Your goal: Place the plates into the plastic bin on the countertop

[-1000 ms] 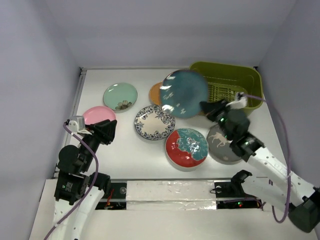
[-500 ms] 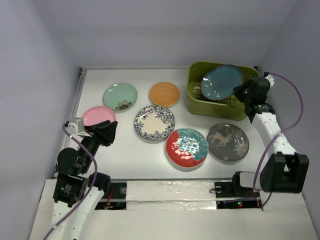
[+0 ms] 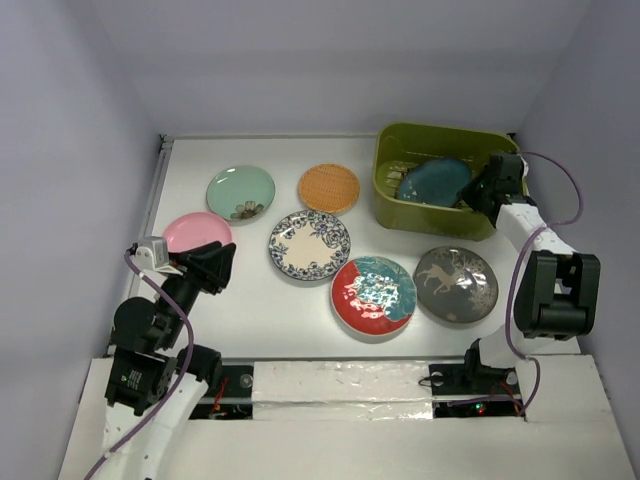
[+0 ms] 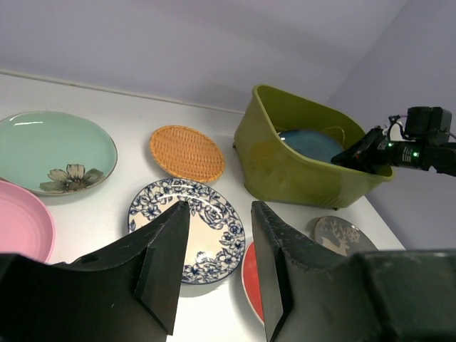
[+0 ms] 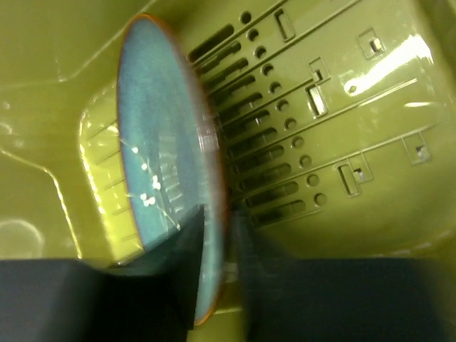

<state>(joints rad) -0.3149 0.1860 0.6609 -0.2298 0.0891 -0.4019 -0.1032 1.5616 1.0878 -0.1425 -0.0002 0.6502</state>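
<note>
**One plate in the bin, six on the countertop**

The plastic bin stands at the far right of the countertop. It holds a single thing, the dark teal plate. The plate sits tilted rather than flat, its face turned toward the bin's left end and its back toward the slotted bottom. The right gripper reaches in over the bin's right rim. In the right wrist view its fingers are opening around the rim of the plate.

The other six plates lie flat on the countertop outside the bin. The orange plate is just left of the bin and the mint green plate is further left. The pink plate is near the left edge and the white-and-blue plate is in the middle. The red-and-teal plate and the silver-grey deer plate sit side by side in front of the bin.

The left gripper hangs beside the pink plate, fingers spread with nothing between them.
</note>
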